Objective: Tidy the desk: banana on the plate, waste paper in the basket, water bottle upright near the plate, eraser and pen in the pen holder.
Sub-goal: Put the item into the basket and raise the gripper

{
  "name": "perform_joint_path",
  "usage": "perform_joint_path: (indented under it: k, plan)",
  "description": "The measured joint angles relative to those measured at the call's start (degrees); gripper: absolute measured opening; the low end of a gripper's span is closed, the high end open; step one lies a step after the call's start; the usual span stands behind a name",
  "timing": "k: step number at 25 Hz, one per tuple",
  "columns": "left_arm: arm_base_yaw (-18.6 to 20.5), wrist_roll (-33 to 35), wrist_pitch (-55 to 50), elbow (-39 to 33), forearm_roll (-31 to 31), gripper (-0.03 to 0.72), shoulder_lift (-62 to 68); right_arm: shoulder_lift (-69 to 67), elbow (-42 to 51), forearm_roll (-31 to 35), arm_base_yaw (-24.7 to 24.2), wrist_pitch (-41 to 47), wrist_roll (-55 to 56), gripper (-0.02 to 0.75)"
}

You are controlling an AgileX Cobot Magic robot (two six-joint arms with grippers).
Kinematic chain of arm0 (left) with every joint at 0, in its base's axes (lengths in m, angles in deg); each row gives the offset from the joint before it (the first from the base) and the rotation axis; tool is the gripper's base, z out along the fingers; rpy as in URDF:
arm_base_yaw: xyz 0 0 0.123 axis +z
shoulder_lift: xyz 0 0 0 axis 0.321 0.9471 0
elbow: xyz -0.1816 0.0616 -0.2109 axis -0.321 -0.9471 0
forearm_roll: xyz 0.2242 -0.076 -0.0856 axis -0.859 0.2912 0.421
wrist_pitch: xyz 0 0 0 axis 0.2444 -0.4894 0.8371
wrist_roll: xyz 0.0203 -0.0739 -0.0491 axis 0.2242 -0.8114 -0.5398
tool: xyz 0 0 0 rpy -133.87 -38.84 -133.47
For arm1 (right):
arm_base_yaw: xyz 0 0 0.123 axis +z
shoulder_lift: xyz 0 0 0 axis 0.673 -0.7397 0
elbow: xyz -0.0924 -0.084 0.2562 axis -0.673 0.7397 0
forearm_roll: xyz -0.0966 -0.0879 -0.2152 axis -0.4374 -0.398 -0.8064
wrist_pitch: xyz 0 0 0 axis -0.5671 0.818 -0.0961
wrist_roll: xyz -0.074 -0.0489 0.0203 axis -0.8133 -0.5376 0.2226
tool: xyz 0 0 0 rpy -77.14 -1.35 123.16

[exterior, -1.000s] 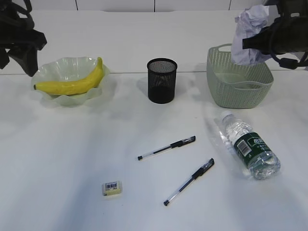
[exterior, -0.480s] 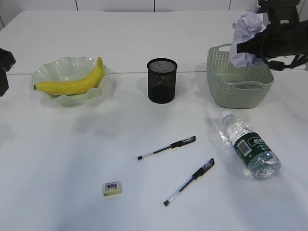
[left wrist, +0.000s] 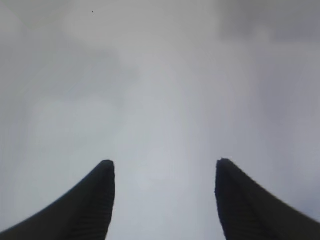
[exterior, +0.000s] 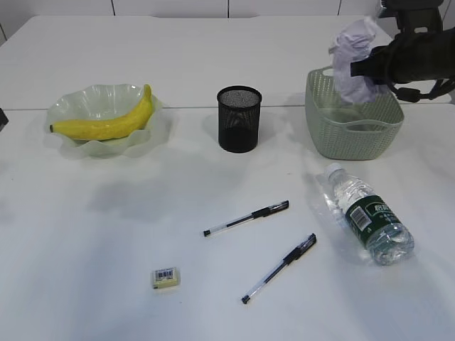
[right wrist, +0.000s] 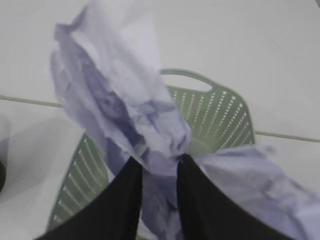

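The right tool, which was squeezing the waste paper tight above the basket, has just started to loosen around it, so the paper should drop in.

Your left gripper, two dark fingertips at 7 and 5 o'clock, spread apart, nothing between them, over blurred white desk.

— We see crumpled, creased waste paper, matt and pale, above the perforated plastic basket.

— And we note the black wire-mesh pen holder, the clear glossy plastic water bottle near the desk's right edge, the translucent ruffled plate, all on smooth white.
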Motion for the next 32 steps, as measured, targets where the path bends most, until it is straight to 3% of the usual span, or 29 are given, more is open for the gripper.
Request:
perform_joint_path:
  k: [3, 5, 12, 20, 23, 32]
  plan:
    - [0.0, 0.0, 0.1, 0.0, 0.0, 0.454, -0.7, 0.0, 0.0, 0.0, 0.0, -0.1, 0.0, 0.336]
    - [0.0, 0.0, 0.1, 0.0, 0.0, 0.454, -1.6, -0.1, 0.0, 0.0, 0.0, -0.2, 0.0, 0.371]
    - [0.0, -0.1, -0.1, 0.0, 0.0, 0.454, -5.8, 0.4, 0.0, 2.6, 0.0, 1.1, 0.0, 0.393]
    - [0.0, -0.1, -0.2, -1.1, 0.0, 0.454, -7.6, 6.0, 0.4, 2.2, 0.0, 12.3, 2.8, 0.396]
    - [0.0, -0.1, 0.0, -3.1, 0.0, 0.454, -7.6, 8.0, 1.9, -4.6, 0.0, 15.2, 8.9, 0.396]
    - [0.0, -0.1, 2.0, -4.3, 0.4, 0.454, -7.8, 10.3, 2.8, -39.7, 0.0, 27.4, 40.3, 0.396]
